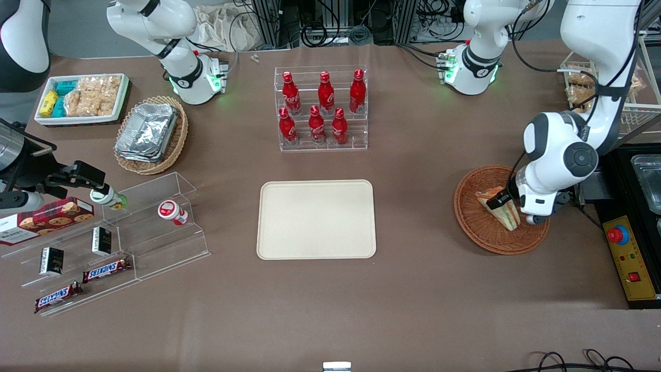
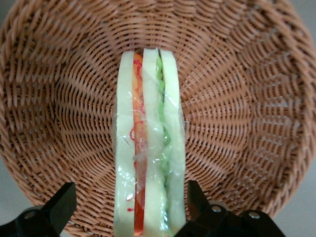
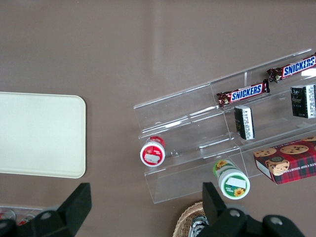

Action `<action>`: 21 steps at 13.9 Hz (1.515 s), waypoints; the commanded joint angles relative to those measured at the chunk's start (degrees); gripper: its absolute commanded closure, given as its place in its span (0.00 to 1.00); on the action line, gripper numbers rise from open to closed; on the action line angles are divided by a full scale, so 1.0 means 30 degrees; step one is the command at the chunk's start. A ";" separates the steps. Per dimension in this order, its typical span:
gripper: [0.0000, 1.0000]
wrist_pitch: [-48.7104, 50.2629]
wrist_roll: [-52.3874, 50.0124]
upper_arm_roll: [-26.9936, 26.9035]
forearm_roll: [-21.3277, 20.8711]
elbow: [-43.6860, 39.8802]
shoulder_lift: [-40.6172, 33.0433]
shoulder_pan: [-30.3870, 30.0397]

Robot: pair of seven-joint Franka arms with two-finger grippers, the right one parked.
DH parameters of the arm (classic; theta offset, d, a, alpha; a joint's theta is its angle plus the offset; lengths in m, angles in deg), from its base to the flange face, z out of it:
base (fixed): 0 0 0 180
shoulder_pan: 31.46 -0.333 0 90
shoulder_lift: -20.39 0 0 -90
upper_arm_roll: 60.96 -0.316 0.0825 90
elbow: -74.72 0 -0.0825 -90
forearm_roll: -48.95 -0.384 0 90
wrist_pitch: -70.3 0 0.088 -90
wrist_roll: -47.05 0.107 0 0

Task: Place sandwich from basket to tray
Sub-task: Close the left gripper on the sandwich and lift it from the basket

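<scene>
The sandwich lies in the round reddish-brown basket toward the working arm's end of the table. It is a plastic-wrapped wedge of pale bread with orange-red and green layers, standing on edge on the basket's wicker floor. My gripper is coming down over the basket, open, with one finger on each side of the sandwich. One finger is lined up close to the bread's side, while the other stands well off it. The cream tray lies flat mid-table with nothing on it.
A clear rack of red cola bottles stands farther from the front camera than the tray. Toward the parked arm's end are a tan basket of foil containers, a white snack tray and clear shelves with candy bars. A control box sits beside the basket.
</scene>
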 commanded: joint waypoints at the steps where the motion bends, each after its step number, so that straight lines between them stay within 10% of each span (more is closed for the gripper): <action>1: 0.11 -0.1551 -0.2636 0.0065 -0.0684 0.0338 0.0575 -0.0038; 4: 0.53 -0.3165 -0.6946 0.0093 -0.0800 0.0162 0.1279 -0.0038; 6: 1.00 -0.3167 -0.7218 0.0094 -0.1357 0.0073 0.1312 -0.0008; 10: 1.00 -0.0605 -0.8185 0.0298 -0.1358 -0.1239 0.0173 0.0021; 15: 1.00 1.1343 -0.7427 0.2460 -0.1067 -0.9427 -0.0448 -0.0037; 21: 1.00 1.5758 0.0302 0.4132 0.1451 -1.5277 -0.0300 0.0429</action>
